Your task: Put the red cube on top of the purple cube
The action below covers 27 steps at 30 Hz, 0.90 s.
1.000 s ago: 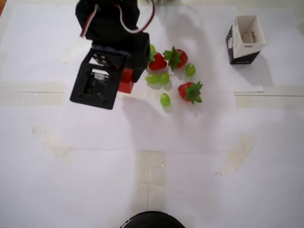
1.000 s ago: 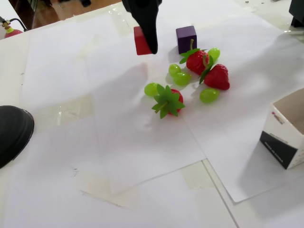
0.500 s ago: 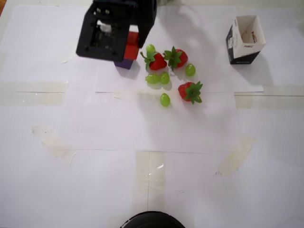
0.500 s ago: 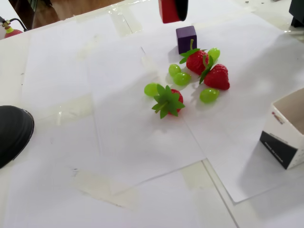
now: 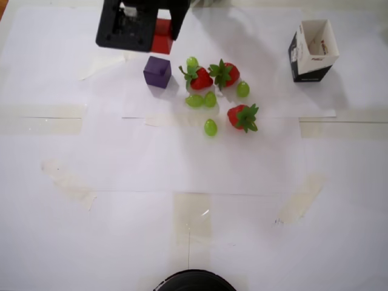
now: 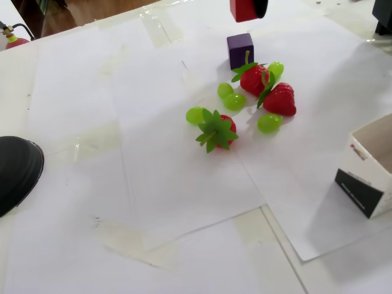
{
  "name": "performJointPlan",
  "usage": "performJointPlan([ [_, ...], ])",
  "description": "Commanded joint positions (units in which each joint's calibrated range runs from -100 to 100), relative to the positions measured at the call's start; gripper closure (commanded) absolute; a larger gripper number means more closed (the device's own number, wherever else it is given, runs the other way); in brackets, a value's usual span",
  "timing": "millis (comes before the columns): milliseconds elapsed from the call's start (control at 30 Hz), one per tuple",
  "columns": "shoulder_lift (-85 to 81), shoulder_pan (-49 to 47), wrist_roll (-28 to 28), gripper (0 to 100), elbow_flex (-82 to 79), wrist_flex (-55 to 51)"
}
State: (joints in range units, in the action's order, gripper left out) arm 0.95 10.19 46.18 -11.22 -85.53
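Movement first: the black two-finger gripper (image 6: 250,8), clamped on the small bright-red plastic cube (image 6: 243,9), has risen and drifted toward the far edge of the paper-covered tabletop (image 5: 121,230) over the last second. In the overhead view that uncovers the small dark-purple plastic cube (image 5: 157,71), which was partly hidden under the arm half a second ago. So the red cube hangs in the air above and a bit beyond its target; my guess is lining up and lowering come next.

Counts, left to right overhead: one purple cube, one red cube, five green grapes (image 5: 210,127), three toy strawberries (image 5: 244,116), one open black-and-white paper carton (image 5: 311,51).
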Motion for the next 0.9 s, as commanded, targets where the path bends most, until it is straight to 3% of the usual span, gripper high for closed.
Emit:
performJointPlan([
  [0,-4.5,0.6,-0.4,97,-3.0,3.3],
  [867,0.9,1.7,-1.3,95,-8.6,12.9],
])
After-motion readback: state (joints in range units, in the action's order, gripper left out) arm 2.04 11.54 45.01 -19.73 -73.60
